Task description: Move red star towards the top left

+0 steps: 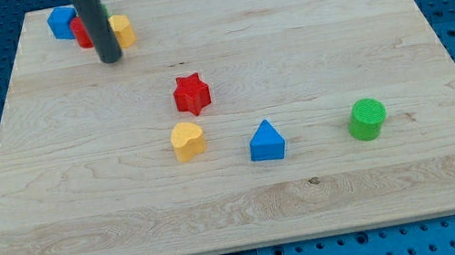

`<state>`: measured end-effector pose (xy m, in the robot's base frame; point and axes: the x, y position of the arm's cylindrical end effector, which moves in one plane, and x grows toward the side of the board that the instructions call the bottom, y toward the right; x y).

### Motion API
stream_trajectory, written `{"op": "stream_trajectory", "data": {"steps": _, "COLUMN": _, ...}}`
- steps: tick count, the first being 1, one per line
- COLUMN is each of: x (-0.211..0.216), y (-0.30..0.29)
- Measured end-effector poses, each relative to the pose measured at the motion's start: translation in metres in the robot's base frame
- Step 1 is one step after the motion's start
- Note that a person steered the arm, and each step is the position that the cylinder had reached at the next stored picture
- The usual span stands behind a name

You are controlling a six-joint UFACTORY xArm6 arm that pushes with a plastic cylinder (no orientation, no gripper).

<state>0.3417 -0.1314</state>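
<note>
My tip stood far up-left of the red star; no pincer showed. Approaching directly risked pushing the star away.

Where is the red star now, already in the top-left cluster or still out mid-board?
Still out mid-board. The red star sits alone near the centre, just above the yellow heart; my tip is apart from it, up at the top-left cluster.

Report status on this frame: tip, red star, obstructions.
My tip at the view's top left, apart from red star. Star mid-board, not yet pushed. Cluster near tip: blue block, red block, yellow block sit toward the goal corner.
</note>
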Motion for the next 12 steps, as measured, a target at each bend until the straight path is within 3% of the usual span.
{"op": "stream_trajectory", "data": {"steps": 1, "x": 0.016, "y": 0.051}}
{"op": "stream_trajectory", "data": {"steps": 6, "x": 0.099, "y": 0.037}}
{"op": "stream_trajectory", "data": {"steps": 8, "x": 0.083, "y": 0.058}}
{"op": "stream_trajectory", "data": {"steps": 10, "x": 0.076, "y": 0.128}}
{"op": "stream_trajectory", "data": {"steps": 12, "x": 0.116, "y": 0.129}}
